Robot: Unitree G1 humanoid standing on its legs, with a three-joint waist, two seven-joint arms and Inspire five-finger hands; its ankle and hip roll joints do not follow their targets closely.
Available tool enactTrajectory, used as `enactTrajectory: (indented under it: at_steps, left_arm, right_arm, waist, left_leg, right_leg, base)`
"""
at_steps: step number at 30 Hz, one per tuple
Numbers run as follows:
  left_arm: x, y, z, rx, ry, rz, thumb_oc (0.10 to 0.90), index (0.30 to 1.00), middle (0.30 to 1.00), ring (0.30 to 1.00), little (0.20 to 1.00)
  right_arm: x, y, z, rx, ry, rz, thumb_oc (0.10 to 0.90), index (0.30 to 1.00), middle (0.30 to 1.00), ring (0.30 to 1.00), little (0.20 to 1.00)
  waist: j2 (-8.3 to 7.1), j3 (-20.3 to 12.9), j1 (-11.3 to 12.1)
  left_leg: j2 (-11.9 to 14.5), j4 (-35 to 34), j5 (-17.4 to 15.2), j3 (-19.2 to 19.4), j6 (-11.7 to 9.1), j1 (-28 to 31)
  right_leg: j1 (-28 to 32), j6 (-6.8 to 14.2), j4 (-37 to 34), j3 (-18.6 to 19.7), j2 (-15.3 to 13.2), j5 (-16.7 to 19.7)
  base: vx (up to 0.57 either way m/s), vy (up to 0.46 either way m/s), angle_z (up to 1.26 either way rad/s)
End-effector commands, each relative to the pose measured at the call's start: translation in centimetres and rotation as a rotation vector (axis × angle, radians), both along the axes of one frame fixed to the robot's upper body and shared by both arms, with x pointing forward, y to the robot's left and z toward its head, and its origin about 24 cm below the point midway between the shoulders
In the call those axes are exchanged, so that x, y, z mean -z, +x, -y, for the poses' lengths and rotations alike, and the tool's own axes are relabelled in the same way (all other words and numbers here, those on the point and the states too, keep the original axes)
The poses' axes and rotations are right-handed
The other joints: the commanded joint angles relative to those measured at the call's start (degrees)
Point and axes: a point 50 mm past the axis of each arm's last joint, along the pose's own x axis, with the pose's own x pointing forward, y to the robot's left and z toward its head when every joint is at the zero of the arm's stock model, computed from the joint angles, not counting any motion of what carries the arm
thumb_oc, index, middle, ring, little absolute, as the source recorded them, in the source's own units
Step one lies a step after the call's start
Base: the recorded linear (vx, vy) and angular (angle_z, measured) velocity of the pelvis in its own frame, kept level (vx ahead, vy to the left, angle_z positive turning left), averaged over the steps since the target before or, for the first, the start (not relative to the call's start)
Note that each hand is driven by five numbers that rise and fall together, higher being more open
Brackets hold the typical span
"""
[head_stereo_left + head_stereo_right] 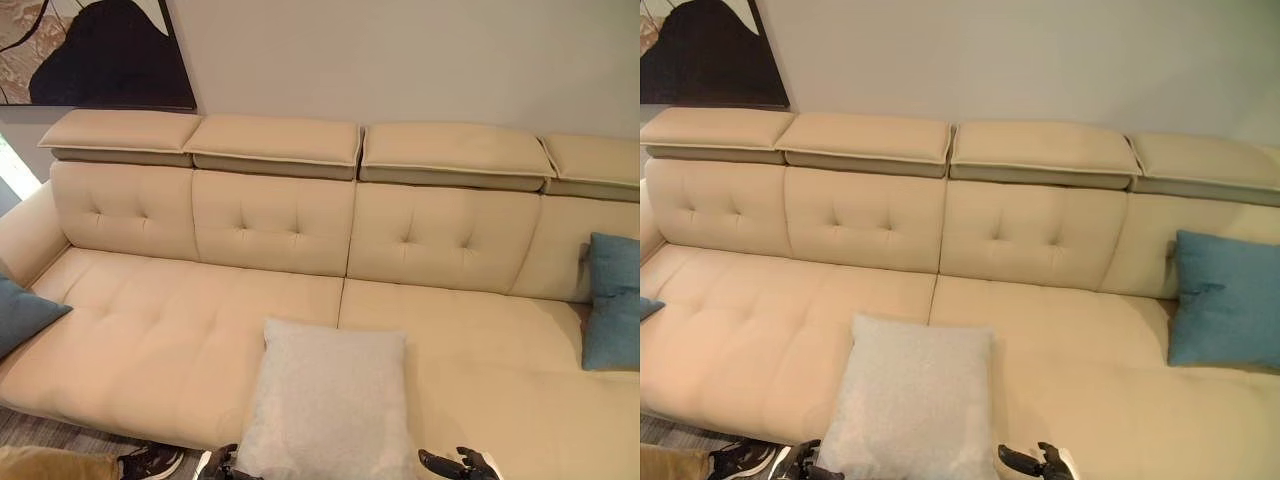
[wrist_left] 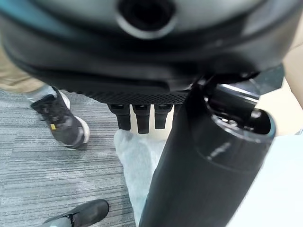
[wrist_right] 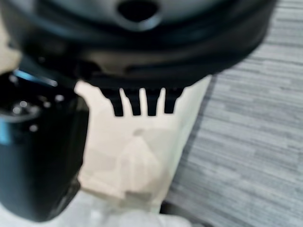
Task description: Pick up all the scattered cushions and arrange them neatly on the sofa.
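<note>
Grey and nubbly, the cushion [image 1: 325,400] lies flat at the front edge of the beige sofa [image 1: 150,340], soft and light by the look of it, best gripped by its lower corners. Left hand [image 1: 222,464] and right hand [image 1: 455,464] flank its bottom edge, but neither grips it.

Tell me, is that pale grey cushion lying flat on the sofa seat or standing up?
Lying flat. The grey cushion shows its whole square face upward on the sofa seat, its near edge at the seat's front between the left hand and right hand.
</note>
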Motion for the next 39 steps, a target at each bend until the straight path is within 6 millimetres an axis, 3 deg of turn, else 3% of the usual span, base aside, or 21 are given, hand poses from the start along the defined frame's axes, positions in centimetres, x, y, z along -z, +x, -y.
enactTrajectory:
  at_steps: [1, 3, 6, 8, 9, 13, 21, 29, 39]
  left_arm:
    - [-1.2, 2.4, -2.4, 0.003, 0.077, 0.069, 0.800, 0.900, 0.900, 0.900, 0.900]
    - [-2.0, 3.8, -3.0, 0.012, 0.095, 0.124, 0.800, 0.900, 0.900, 0.900, 0.900]
    - [-2.4, 4.6, -3.1, 0.019, 0.101, 0.153, 0.800, 0.900, 0.900, 0.900, 0.900]
    - [-3.2, 5.9, -3.3, 0.012, 0.103, 0.217, 0.800, 0.900, 0.900, 0.900, 0.900]
    - [-3.2, 5.9, -3.3, 0.012, 0.103, 0.217, 0.800, 0.900, 0.900, 0.900, 0.900]
    - [-4.4, 8.1, -2.8, -0.006, 0.069, 0.325, 0.800, 0.900, 0.900, 0.900, 0.900]
    - [-6.8, 11.5, -1.3, 0.012, 0.020, 0.491, 0.800, 0.900, 0.900, 0.900, 0.900]
    - [-9.4, 14.5, -1.0, 0.053, 0.027, 0.616, 0.800, 0.900, 0.900, 0.900, 0.900]
    - [-10.7, 15.3, -2.1, 0.093, 0.075, 0.660, 0.800, 0.900, 0.900, 0.900, 0.900]
  right_arm:
    - [-1.7, 2.9, 2.2, -0.038, -0.085, 0.091, 0.800, 0.900, 0.900, 0.900, 0.900]
    - [-2.8, 4.7, 2.6, -0.062, -0.106, 0.160, 0.800, 0.900, 0.900, 0.900, 0.900]
    - [-3.5, 5.8, 2.7, -0.080, -0.116, 0.202, 0.800, 0.900, 0.900, 0.900, 0.900]
    - [-4.8, 7.8, 2.7, -0.100, -0.122, 0.290, 0.800, 0.900, 0.900, 0.900, 0.900]
    - [-4.8, 7.8, 2.7, -0.100, -0.122, 0.290, 0.800, 0.900, 0.900, 0.900, 0.900]
    - [-6.2, 10.1, 1.6, -0.123, -0.097, 0.399, 0.800, 0.900, 0.900, 0.900, 0.900]
    - [-7.3, 12.5, -0.7, -0.161, -0.051, 0.489, 0.800, 0.900, 0.900, 0.900, 0.900]
    - [-8.0, 14.0, -2.2, -0.191, -0.031, 0.522, 0.800, 0.900, 0.900, 0.900, 0.900]
    - [-7.9, 13.6, -1.6, -0.197, -0.038, 0.514, 0.800, 0.900, 0.900, 0.900, 0.900]
  waist:
    - [-2.63, -0.7, 0.4]
    - [-2.54, -0.7, 0.5]
    - [-2.49, -0.7, 0.5]
    - [-2.40, -0.7, 0.5]
    - [-2.40, -0.7, 0.5]
    - [-2.47, -0.6, 0.8]
    - [-2.94, 0.7, 1.3]
    - [-3.18, 2.3, 1.4]
    - [-1.97, 2.0, 0.7]
  left_leg:
    - [-3.6, 0.0, -3.7, -3.6, 0.0, -1.9]
    - [-3.6, 0.0, -3.6, -3.6, -0.1, -2.1]
    - [-3.5, 0.0, -3.7, -3.6, -0.2, -2.2]
    - [-3.6, 0.0, -3.8, -3.4, -0.2, -2.3]
    - [-3.6, 0.0, -3.8, -3.4, -0.2, -2.3]
    - [-3.6, 0.0, -4.1, -3.6, -0.1, -2.1]
    - [-3.3, 1.1, -4.5, -3.6, 0.1, -3.9]
    - [-3.2, 2.7, -4.4, -3.2, 0.1, -8.0]
    - [-3.4, 0.4, -4.7, -3.1, -0.1, -4.7]
  right_leg:
    - [1.0, 2.9, 5.9, 1.6, 0.1, -7.9]
    - [0.8, 3.0, 5.8, 1.4, 0.0, -7.8]
    - [0.8, 3.1, 5.7, 1.4, -0.1, -7.7]
    - [0.7, 3.1, 5.5, 1.4, -0.2, -7.6]
    - [0.7, 3.1, 5.5, 1.4, -0.2, -7.6]
    - [0.9, 3.1, 5.2, 1.6, -0.2, -7.7]
    - [-0.4, 3.1, 4.2, 2.2, -0.2, -7.1]
    - [-3.5, 3.1, 3.5, 2.6, 0.1, -6.0]
    - [-1.1, 3.4, 2.1, 2.9, 0.0, -6.4]
  base:
    - [0.00, 0.000, 0.00]
    - [0.00, 0.000, 0.00]
    - [0.02, 0.011, 0.00]
    - [0.04, 0.014, -0.01]
    - [0.05, 0.012, 0.00]
    - [0.06, 0.011, 0.00]
    - [0.02, 0.004, 0.00]
    - [-0.03, -0.002, -0.05]
    - [0.05, 0.023, -0.01]
